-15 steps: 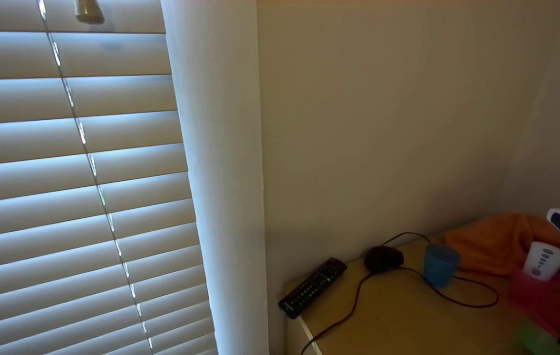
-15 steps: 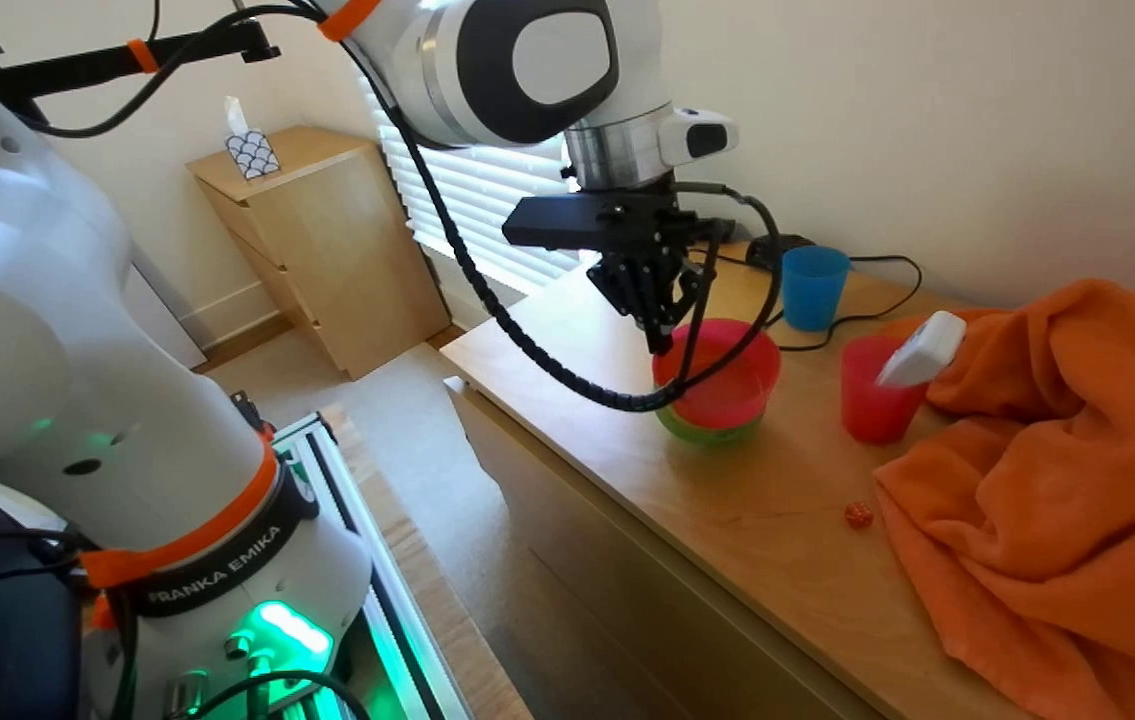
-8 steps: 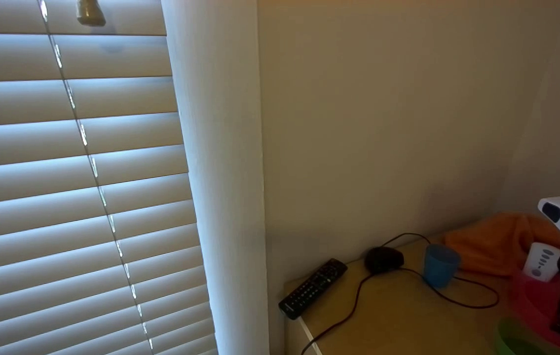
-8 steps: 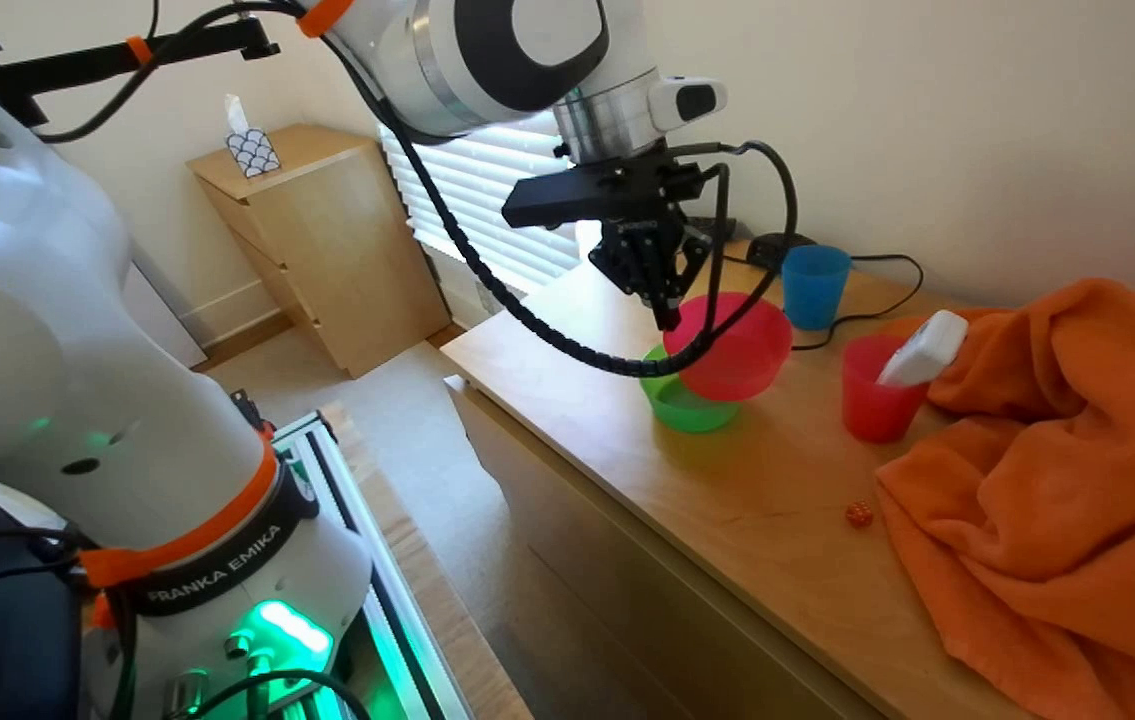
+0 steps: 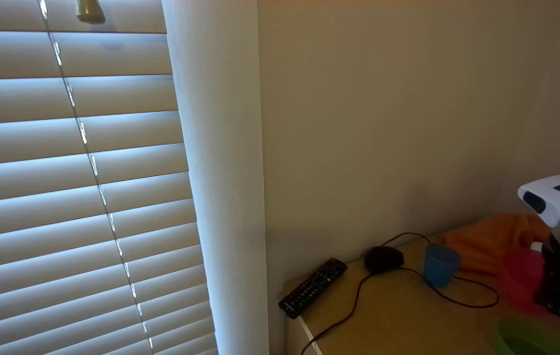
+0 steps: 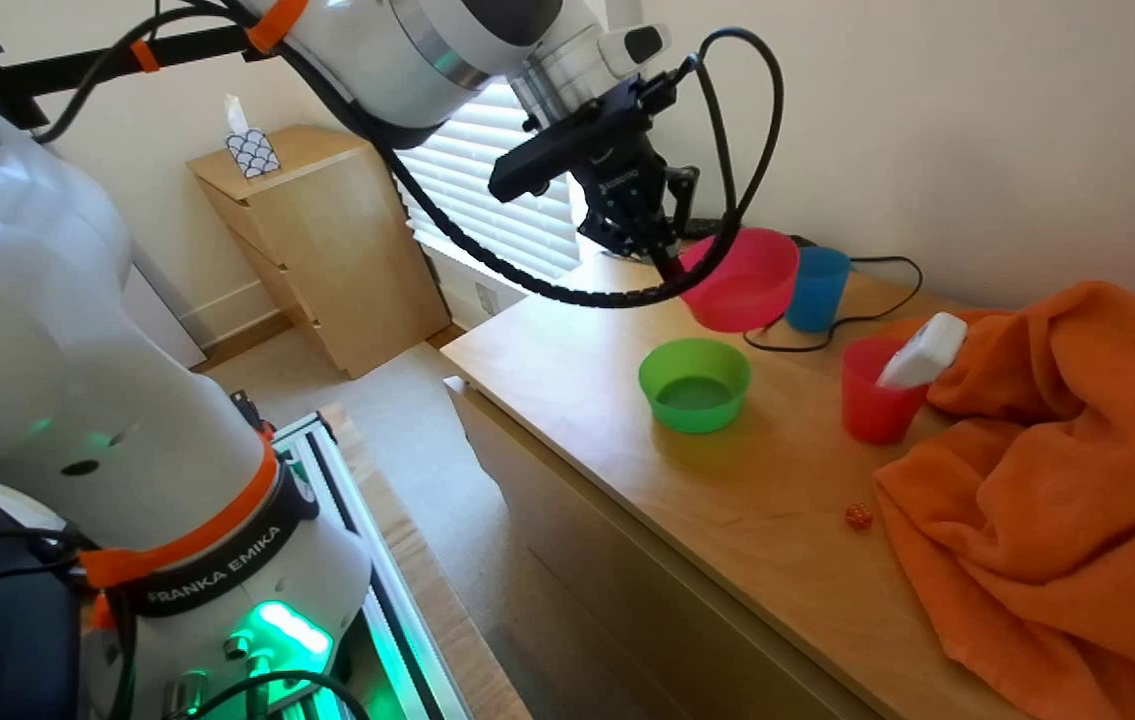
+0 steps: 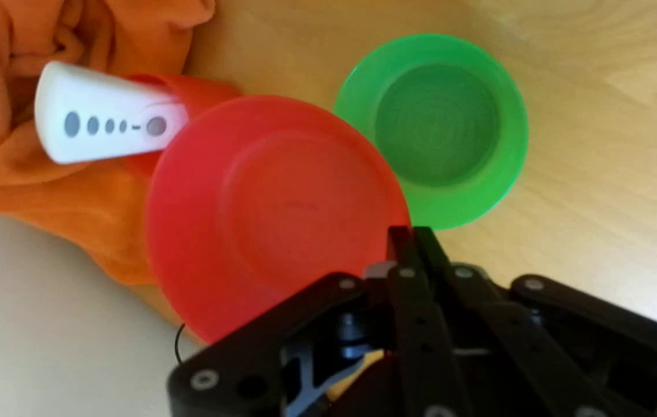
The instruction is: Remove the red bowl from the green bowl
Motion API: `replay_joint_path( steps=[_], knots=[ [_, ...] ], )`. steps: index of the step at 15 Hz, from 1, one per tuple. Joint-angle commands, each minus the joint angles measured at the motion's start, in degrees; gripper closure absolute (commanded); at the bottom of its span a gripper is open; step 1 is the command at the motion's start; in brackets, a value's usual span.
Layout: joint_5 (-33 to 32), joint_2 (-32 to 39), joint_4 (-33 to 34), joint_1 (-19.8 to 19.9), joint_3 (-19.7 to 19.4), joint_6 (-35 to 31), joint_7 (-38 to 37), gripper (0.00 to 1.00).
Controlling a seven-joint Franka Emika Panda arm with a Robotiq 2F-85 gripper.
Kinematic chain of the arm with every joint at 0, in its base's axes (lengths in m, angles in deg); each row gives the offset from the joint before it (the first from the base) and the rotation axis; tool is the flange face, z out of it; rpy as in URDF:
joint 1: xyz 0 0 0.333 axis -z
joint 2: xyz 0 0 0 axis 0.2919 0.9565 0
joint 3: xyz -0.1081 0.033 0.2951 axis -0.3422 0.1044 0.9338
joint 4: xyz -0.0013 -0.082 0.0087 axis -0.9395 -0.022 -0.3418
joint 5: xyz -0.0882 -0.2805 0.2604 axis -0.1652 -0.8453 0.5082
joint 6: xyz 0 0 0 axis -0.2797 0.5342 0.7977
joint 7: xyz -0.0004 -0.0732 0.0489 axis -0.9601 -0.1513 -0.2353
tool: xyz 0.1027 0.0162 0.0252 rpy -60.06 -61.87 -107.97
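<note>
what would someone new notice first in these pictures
Probably the red bowl, held by its rim in the gripper, up above the wooden top. Next, the bright green bowl, standing on that wooden top, apart from the red one. Then the crumpled orange cloth, heaped beside the red cup.

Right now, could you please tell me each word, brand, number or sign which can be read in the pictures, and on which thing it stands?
"FRANKA EMIKA": on the black band around the robot's base.
"-": a short dash on the white device.
Black remote: any key labels are too small to read.
Black housing above the jaws: small pale lettering, too blurred to read.
</note>
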Motion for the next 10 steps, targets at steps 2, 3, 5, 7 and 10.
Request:
replay_joint_path(
  steps=[2,3,5,7,10],
  knots=[
    [-3.1,1.9,2.3,-2.9,-0.4,-6.0,7.0,0.99],
    [-2.3,3.9,3.1,-3.6,-0.8,-8.7,9.3,0.99],
    [-1.0,8.3,4.8,-4.4,-0.7,-13.2,14.0,0.99],
    [1.2,12.3,6.1,-6.0,-1.2,-15.8,18.9,0.99],
    [3.5,18.0,9.1,-5.8,0.0,-14.0,21.1,0.99]
  ],
)
